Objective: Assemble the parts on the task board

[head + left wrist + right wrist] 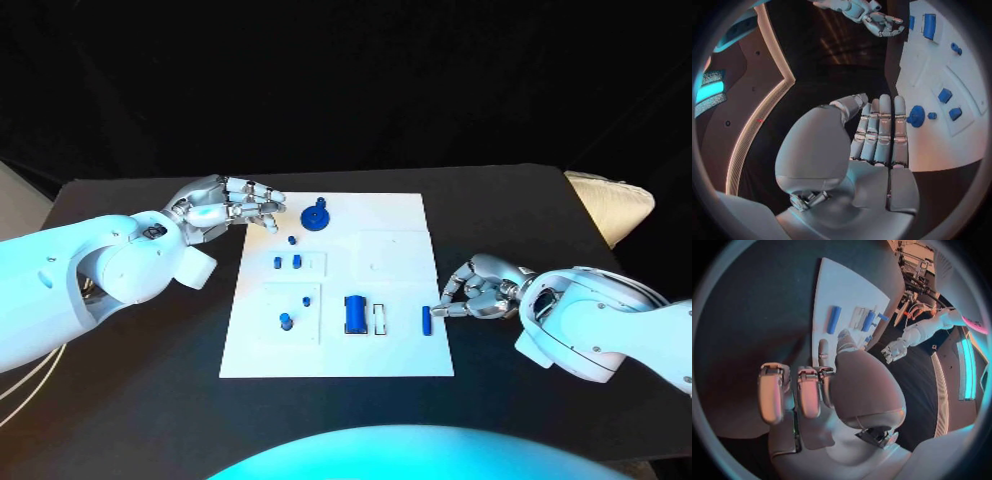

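Several blue parts lie on the white task board (397,350) at mid-table; no writing is legible on any of them. A slim blue bar (427,319) lies along the board's right edge, long axis running near-to-far. The right hand (479,288) hovers just beside it, fingers curled, grasping nothing. The left hand (231,208), fingers released, hangs at the board's far-left corner near a round blue part (317,216).

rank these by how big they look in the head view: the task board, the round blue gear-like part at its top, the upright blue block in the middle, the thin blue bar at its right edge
1. task board
2. blue block
3. round gear-like part, close to the block, so that order is unsure
4. thin blue bar
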{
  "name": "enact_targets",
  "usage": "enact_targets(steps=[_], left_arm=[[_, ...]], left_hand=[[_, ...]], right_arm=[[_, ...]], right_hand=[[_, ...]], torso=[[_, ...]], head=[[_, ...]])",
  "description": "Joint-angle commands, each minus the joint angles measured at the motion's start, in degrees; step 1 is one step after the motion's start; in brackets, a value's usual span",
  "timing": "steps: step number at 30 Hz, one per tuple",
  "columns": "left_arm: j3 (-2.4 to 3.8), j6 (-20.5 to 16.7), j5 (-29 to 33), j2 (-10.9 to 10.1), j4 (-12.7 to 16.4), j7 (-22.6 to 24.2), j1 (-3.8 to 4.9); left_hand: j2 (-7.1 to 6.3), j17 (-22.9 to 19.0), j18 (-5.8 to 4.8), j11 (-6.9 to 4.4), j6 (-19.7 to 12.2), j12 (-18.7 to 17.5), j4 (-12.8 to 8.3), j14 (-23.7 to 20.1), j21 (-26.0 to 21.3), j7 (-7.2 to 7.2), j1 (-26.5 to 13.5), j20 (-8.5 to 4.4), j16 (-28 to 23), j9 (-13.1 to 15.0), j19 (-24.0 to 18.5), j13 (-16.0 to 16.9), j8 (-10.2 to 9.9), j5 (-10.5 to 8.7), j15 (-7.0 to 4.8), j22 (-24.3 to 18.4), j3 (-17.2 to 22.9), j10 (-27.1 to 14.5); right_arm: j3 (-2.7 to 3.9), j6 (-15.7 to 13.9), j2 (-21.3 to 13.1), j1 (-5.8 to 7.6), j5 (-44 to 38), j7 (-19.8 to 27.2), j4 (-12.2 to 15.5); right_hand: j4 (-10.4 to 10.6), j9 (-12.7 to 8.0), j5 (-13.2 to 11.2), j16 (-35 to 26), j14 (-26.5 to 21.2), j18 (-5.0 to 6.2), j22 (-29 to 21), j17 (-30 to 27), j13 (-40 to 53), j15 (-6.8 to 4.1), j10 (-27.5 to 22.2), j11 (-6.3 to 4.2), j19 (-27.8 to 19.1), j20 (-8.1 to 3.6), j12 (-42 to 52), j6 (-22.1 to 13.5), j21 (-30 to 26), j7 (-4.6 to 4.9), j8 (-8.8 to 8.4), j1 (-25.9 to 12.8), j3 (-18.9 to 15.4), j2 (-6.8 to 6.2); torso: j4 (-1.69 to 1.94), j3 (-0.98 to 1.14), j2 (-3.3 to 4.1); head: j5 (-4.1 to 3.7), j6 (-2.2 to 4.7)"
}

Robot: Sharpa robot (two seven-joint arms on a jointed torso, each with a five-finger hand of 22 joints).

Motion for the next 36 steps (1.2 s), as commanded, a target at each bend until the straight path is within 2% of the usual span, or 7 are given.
enact_targets(steps=[1,6,12,21,27,33,36], left_arm=[[0.02,0.52,0.38,0.11,0.11,0.72,-0.09],[0.01,0.61,0.38,0.02,0.14,0.63,-0.14],[0.01,0.67,0.38,-0.09,0.17,0.57,-0.16],[0.01,0.70,0.38,-0.22,0.18,0.54,-0.17],[0.01,0.74,0.38,-0.22,0.19,0.52,-0.17],[0.01,0.70,0.38,-0.38,0.24,0.51,-0.17],[0.01,0.69,0.38,-0.44,0.26,0.50,-0.17]], left_hand=[[0.38,0.10,0.67,0.09,0.09,-0.23,0.20,-0.05,-0.27,0.36,-0.20,-0.11,-0.28,0.08,0.44,0.06,-0.36,0.01,0.19,-0.09,0.03,0.24],[0.38,0.10,0.67,0.09,0.09,-0.23,0.20,-0.05,-0.27,0.36,-0.20,-0.11,-0.28,0.08,0.44,0.06,-0.36,0.01,0.19,-0.09,0.03,0.24],[0.38,0.10,0.67,0.09,0.09,-0.23,0.20,-0.05,-0.27,0.36,-0.20,-0.11,-0.28,0.08,0.44,0.06,-0.36,0.01,0.19,-0.09,0.03,0.24],[0.38,0.10,0.67,0.09,0.09,-0.23,0.20,-0.05,-0.27,0.36,-0.20,-0.11,-0.28,0.08,0.44,0.06,-0.36,0.01,0.19,-0.09,0.03,0.24],[0.38,0.10,0.67,0.09,0.09,-0.23,0.20,-0.05,-0.27,0.36,-0.20,-0.11,-0.28,0.08,0.44,0.06,-0.36,0.01,0.19,-0.09,0.03,0.24],[0.38,0.10,0.67,0.09,0.09,-0.23,0.20,-0.05,-0.27,0.36,-0.20,-0.11,-0.28,0.08,0.44,0.06,-0.36,0.01,0.19,-0.09,0.03,0.24],[0.38,0.10,0.67,0.09,0.09,-0.23,0.20,-0.05,-0.27,0.36,-0.20,-0.11,-0.28,0.08,0.44,0.06,-0.36,0.01,0.19,-0.09,0.03,0.24]], right_arm=[[0.00,0.42,0.88,-0.74,-4.17,-1.29,-0.41],[0.00,0.06,2.05,-1.72,-5.75,-2.79,-1.00],[0.00,0.02,3.44,-2.34,-6.60,-3.65,-1.32],[-0.01,1.86,5.10,-2.90,-9.86,-5.08,-2.01],[-0.06,2.55,6.95,-3.32,-14.57,-5.81,-2.90],[-0.16,5.76,8.69,-3.64,-21.54,-6.12,-4.12],[-0.20,7.51,9.27,-3.76,-23.83,-6.16,-4.36]], right_hand=[[0.32,-0.10,-0.24,0.24,6.08,-0.52,13.51,15.10,13.45,0.14,4.57,0.19,4.44,0.16,0.14,0.46,0.47,-0.05,-0.20,-0.44,-0.11,-0.27],[0.36,-0.18,-0.28,0.24,6.08,-0.50,13.48,15.10,13.43,0.12,4.56,0.16,4.41,0.15,0.11,0.63,0.35,-0.08,-0.21,-1.03,-0.20,-0.25],[0.37,-0.22,-0.30,0.24,6.08,-0.48,13.46,15.10,13.41,0.11,4.53,0.16,4.39,0.15,0.06,0.68,0.26,-0.09,-0.23,-1.38,-0.28,-0.30],[0.34,-0.29,-0.56,0.24,6.08,-0.45,13.42,15.10,13.27,0.10,4.41,0.14,4.35,0.15,-0.18,0.83,0.11,-0.12,-0.22,-2.07,-0.45,-0.67],[-0.11,-0.48,-0.29,0.24,6.08,-0.38,13.33,15.10,13.16,-0.01,4.29,-0.02,4.26,0.07,-0.39,0.81,-0.25,-0.29,-0.33,0.05,0.50,-1.08],[-0.05,-1.02,-2.50,0.24,6.08,-0.27,13.17,15.10,12.83,0.05,3.93,0.09,4.07,0.07,-1.03,0.84,-0.90,-0.16,-0.72,4.27,3.27,-3.31],[-0.24,-1.45,-1.98,0.24,6.08,-0.21,13.08,15.10,12.58,0.19,3.65,0.24,3.95,0.16,-1.50,0.64,-1.29,0.03,-1.16,6.93,5.27,-4.15]], torso=[[0.21,-0.04,0.07],[0.17,-0.12,0.11],[0.12,-0.08,0.06],[0.05,-0.10,0.06],[0.10,-0.08,0.05],[0.09,-0.11,0.04],[0.04,-0.13,0.05]], head=[[-0.07,-0.02],[0.02,-0.15],[0.14,-0.32],[0.35,-0.42],[0.44,-0.51],[0.54,-0.76],[0.56,-0.82]])
